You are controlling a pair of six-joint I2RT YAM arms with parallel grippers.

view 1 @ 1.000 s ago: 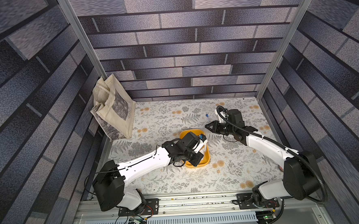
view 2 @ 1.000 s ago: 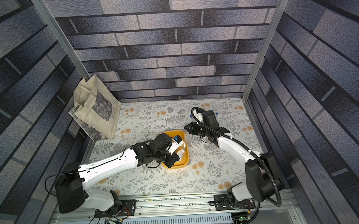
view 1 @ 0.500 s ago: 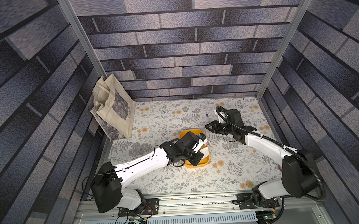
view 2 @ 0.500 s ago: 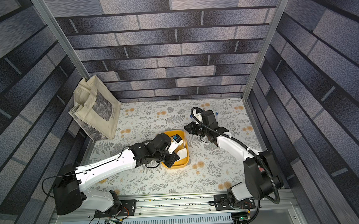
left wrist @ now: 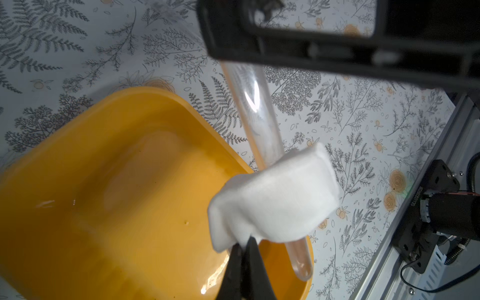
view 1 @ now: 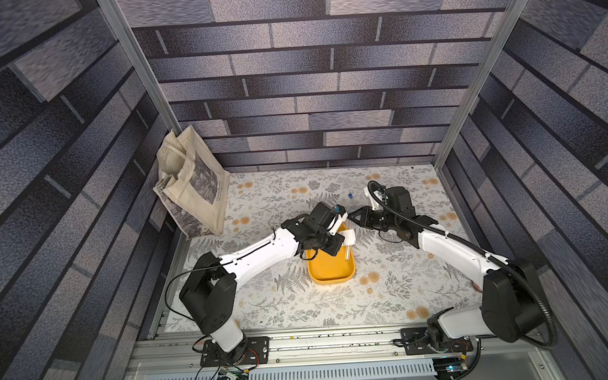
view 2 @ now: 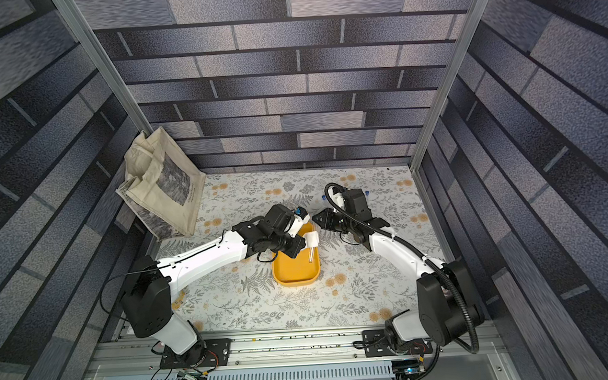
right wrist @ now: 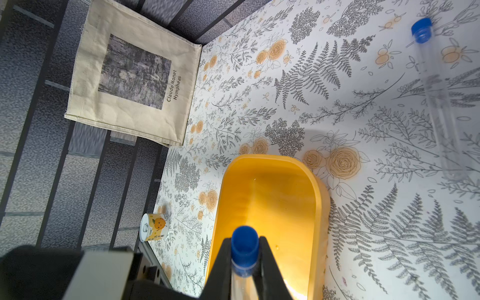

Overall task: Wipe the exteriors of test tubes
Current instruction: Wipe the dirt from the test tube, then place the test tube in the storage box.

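Note:
A clear test tube (left wrist: 255, 117) hangs tilted over the far end of the yellow tray (left wrist: 104, 181). My right gripper (right wrist: 245, 240) is shut on it just under its blue cap (right wrist: 244, 246). Folded round the tube's lower part is a white cloth (left wrist: 275, 197), and the tube's rounded end pokes out below it. My left gripper (left wrist: 244, 244) is shut on that cloth. In both top views the two grippers meet above the tray's far end, with the right gripper (view 1: 352, 217) above the cloth (view 1: 348, 235). Another test tube (right wrist: 439, 104) lies on the table.
A canvas tote bag (view 1: 191, 182) leans in the back left corner. A small can (right wrist: 154, 227) stands near the table's left edge. The tray (view 1: 330, 271) holds nothing on its bare floor. A loose blue cap end (view 1: 350, 195) shows behind the right gripper.
The left arm has shifted slightly. Both grips stay the same and the tube stays over the tray.

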